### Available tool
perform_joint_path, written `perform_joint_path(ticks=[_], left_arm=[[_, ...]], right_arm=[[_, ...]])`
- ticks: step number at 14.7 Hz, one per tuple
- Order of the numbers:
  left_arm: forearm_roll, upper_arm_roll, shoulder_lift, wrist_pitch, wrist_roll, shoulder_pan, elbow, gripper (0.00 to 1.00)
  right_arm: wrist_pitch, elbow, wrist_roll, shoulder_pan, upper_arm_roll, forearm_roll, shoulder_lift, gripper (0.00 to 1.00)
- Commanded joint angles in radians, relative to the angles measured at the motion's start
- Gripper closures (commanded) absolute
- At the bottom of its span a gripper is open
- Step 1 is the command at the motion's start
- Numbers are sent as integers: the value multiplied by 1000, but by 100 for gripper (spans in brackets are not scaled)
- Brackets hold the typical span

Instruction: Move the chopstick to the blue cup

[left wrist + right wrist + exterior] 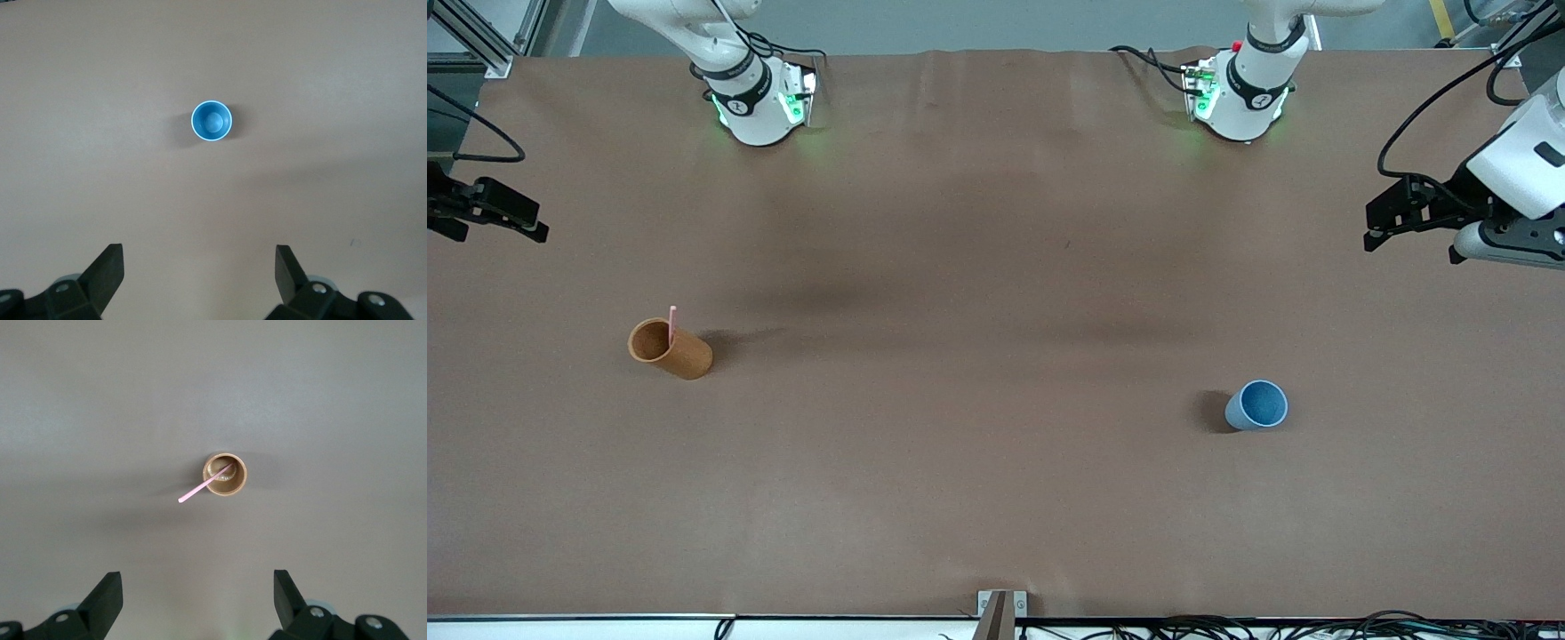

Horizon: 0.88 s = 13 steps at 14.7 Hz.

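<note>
The pink chopstick leans inside an upright orange-brown cup toward the right arm's end of the table, its top poking above the rim. In the right wrist view the chopstick slants out of that cup. The blue cup stands upright toward the left arm's end, with nothing in it. My right gripper hangs open high over the table's right-arm end. High over the left-arm end, my left gripper is open too. Neither holds anything.
The brown table cover lies flat between the two cups. Both arm bases stand along the table's edge farthest from the front camera. A small metal bracket sits at the nearest edge, with cables beside it.
</note>
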Motion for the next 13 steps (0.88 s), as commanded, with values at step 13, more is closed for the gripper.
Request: perform_joint_path(ticks=[13], left_arm=[[5,-1,228,166,61,59,6,0]], right_arm=[[131,-161,0,6,5,-10,-43,3]])
